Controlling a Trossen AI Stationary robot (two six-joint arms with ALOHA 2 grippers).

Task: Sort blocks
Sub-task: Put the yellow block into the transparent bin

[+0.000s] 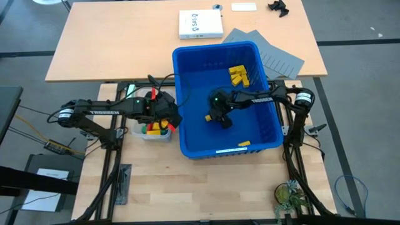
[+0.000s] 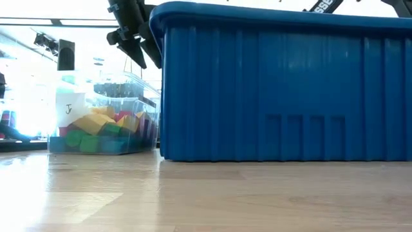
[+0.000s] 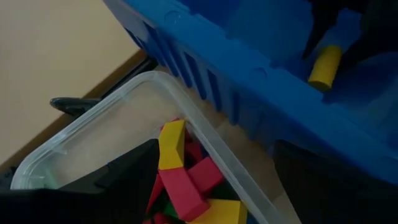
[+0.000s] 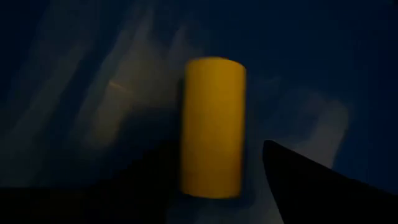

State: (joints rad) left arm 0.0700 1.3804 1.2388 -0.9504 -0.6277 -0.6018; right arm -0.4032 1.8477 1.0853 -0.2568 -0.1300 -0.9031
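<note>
Blocks [image 2: 103, 132] sit heaped in the clear plastic tub [image 1: 152, 133] at centre left of the high view, a jumble of matte red, yellow and green chunks pressed against its see-through wall, wedges and bricks among them. More yellow blocks [image 1: 239, 75] cluster in the upper right part of the big blue bin [image 1: 187, 134], a glossy ribbed plastic box, and one lone yellow piece [image 1: 244, 144] lies near its lower rim. Down on the bin floor, right of centre in the high view, the right gripper [image 1: 219, 117] hangs over a smooth yellow cylinder [image 4: 212, 127]. In the right wrist view that cylinder stands lengthwise in mid-frame, its lower end running down between the two dark fingers [image 4: 311, 186], which stand spread on either side with a gap showing, so they are released, not clamped. The same cylinder shows in the left wrist view at upper right, framed by dark fingertips. Over at the tub, the left gripper [image 1: 164, 117] hovers just above the tub's rim, beside the bin's left wall; its fingers are parted. In the low view its dark tips point down at upper left, above the tub.
</note>
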